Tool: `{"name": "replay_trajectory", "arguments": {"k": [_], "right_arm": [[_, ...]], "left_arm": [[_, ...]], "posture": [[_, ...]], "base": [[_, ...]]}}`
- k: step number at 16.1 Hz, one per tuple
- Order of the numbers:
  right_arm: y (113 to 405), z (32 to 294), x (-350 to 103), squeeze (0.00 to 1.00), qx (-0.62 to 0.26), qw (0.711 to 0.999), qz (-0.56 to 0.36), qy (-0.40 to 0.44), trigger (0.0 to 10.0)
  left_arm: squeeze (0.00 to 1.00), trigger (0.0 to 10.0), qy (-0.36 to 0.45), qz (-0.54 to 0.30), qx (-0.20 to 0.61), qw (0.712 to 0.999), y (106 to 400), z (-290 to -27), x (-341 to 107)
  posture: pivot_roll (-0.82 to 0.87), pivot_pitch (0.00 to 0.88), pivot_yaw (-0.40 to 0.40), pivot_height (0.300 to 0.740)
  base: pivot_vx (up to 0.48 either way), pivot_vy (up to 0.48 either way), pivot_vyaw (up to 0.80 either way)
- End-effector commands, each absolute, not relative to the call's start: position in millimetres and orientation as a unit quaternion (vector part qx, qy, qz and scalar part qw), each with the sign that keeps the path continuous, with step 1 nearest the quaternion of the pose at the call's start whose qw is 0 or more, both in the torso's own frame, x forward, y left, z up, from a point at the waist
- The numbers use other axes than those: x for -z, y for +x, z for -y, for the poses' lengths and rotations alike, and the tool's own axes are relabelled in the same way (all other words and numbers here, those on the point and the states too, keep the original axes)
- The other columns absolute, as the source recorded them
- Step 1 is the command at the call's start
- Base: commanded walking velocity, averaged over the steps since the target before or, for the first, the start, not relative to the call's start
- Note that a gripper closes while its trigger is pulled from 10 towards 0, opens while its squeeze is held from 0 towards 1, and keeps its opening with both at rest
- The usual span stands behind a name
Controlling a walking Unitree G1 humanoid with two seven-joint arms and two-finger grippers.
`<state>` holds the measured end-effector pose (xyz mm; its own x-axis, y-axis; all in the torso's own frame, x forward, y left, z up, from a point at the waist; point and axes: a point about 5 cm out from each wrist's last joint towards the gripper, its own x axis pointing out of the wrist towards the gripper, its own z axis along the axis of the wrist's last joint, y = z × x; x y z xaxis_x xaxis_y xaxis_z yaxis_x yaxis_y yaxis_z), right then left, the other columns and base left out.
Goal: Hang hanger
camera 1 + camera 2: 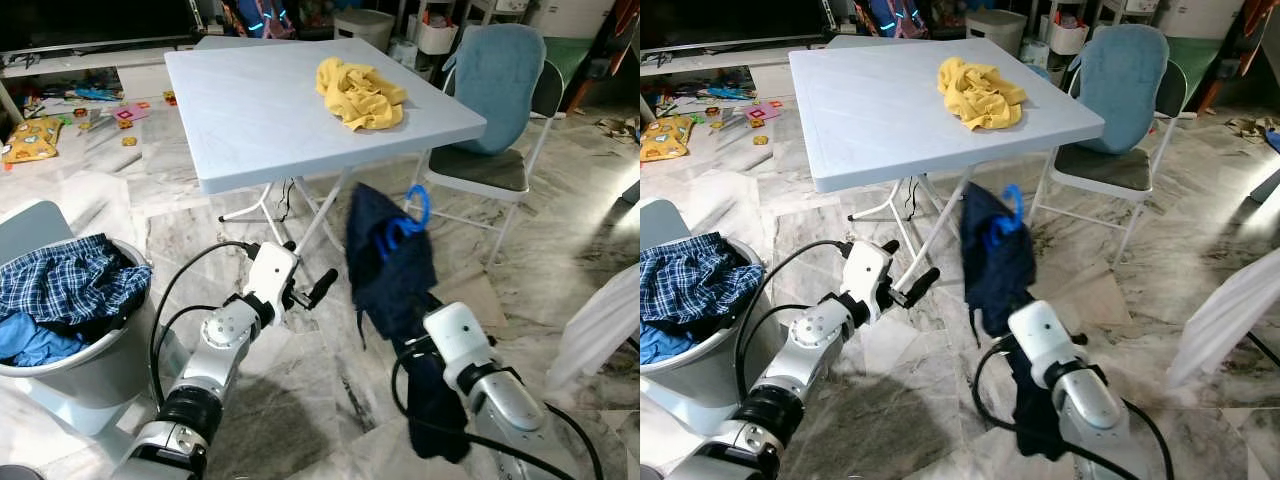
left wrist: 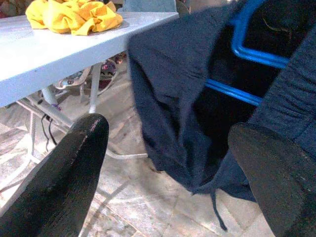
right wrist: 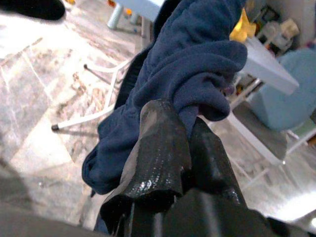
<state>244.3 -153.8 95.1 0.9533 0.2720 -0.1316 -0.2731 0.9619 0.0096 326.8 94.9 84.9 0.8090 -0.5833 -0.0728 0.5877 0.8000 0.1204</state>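
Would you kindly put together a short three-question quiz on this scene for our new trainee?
1. True or false: the right claw is shut on the navy garment.
2. What lies on the white table? A) a yellow cloth B) a blue hanger C) a plaid shirt
3. Fill in: the hanger inside the navy garment is ____ in colour.

Key:
1. True; the left claw stands open beside the garment.
2. A, the yellow cloth; the plaid shirt is in the laundry basket.
3. Blue.
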Motion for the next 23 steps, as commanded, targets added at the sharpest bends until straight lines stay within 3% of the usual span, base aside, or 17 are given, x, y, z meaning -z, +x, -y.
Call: {"name": "replay_trajectory", "arguments": {"k": [1,12,23], "right_arm": [[245,149,-111,0.0,-0.15,0.988,-0.023,-0.003,10.0],[236,143,-111,0.0,-0.167,0.986,-0.029,-0.006,10.0],[237,139,-112,0.0,-0.171,0.985,-0.022,-0.006,10.0]], "left_arm": [[0.0,10.0,0.072,-0.015,0.313,0.947,326,-95,-85],[0.0,10.0,0.036,-0.02,0.3,0.953,331,-90,-88],[0.0,10.0,0.035,-0.026,0.302,0.952,330,-86,-85]], "posture": [[0.08,0.0,-0.076,0.74],[0.05,0.0,-0.083,0.74],[0.05,0.0,-0.077,0.74]], "base": [[0.0,0.0,0.0],[0.0,-0.024,0.0],[0.345,0.0,0.0]]}}
